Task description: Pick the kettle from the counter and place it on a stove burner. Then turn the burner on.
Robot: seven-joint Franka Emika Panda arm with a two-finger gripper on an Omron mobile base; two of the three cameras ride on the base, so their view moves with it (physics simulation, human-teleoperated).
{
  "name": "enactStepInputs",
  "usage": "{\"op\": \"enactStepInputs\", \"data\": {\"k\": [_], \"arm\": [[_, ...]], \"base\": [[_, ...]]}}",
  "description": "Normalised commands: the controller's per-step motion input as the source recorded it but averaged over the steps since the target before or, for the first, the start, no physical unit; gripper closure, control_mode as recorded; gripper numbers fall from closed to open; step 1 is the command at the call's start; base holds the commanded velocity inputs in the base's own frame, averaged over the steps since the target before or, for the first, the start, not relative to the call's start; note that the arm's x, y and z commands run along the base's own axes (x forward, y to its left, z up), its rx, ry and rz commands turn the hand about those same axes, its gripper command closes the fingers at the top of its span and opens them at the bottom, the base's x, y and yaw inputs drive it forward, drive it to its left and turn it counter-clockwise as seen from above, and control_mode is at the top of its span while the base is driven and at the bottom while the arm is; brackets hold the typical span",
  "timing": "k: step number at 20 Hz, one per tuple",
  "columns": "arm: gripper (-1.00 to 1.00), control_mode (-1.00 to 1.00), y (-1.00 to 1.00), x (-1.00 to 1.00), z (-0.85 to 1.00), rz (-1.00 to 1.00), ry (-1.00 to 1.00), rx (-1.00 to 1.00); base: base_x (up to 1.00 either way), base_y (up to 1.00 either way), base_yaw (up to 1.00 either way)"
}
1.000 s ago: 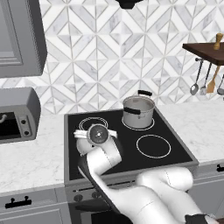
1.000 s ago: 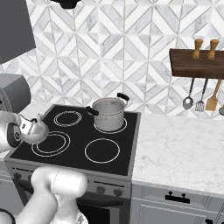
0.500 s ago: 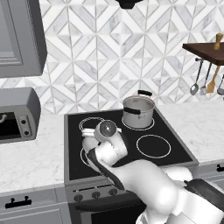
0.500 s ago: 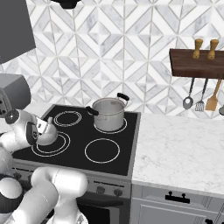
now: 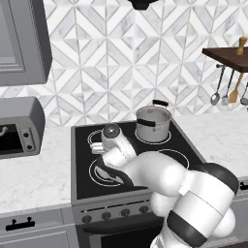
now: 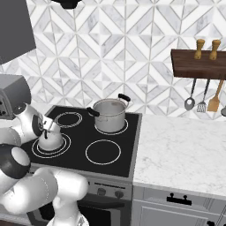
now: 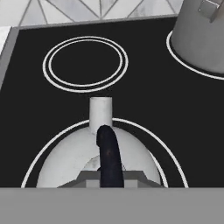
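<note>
The pale grey kettle (image 6: 49,141) stands upright inside the widest double-ringed stove burner (image 6: 66,147) at the cooktop's front left. My gripper (image 6: 45,128) is shut on its thin dark handle from above. In the hand view the kettle's dome (image 7: 65,162) lies right below, its dark handle (image 7: 108,153) between my jaws, its spout (image 7: 100,114) pointing away, and the burner ring (image 7: 171,158) curving round it. I cannot tell whether the base rests on the glass. The white counter (image 5: 34,169) lies left of the stove, and my arm hides the kettle in the left base view.
A steel pot (image 6: 109,114) with black handles sits on the back right burner. A smaller double-ringed circle (image 7: 85,63) lies just beyond the kettle. Control knobs (image 5: 116,212) line the stove front. A grey toaster oven (image 5: 19,127) stands at the left, a utensil rack (image 6: 198,64) at the right.
My gripper has carried the kettle rightward from the cooktop's left edge and lowered it into the front left burner's rings. The pot has not moved.
</note>
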Motion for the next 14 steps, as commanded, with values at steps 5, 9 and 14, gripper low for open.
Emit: {"op": "enactStepInputs", "data": {"k": [5, 9, 14], "arm": [[-1.0, -1.0, 0.0, 0.0, -0.2, 0.0, 0.02, -0.03], [-1.0, -1.0, 0.0, 0.0, 0.0, 0.0, 0.0, 0.0], [-1.0, -1.0, 0.0, -0.07, 0.0, 0.0, 0.0, 0.0]], "base": [[0.0, 0.0, 0.0], [0.0, 0.0, 0.0], [0.0, 0.0, 0.0]]}}
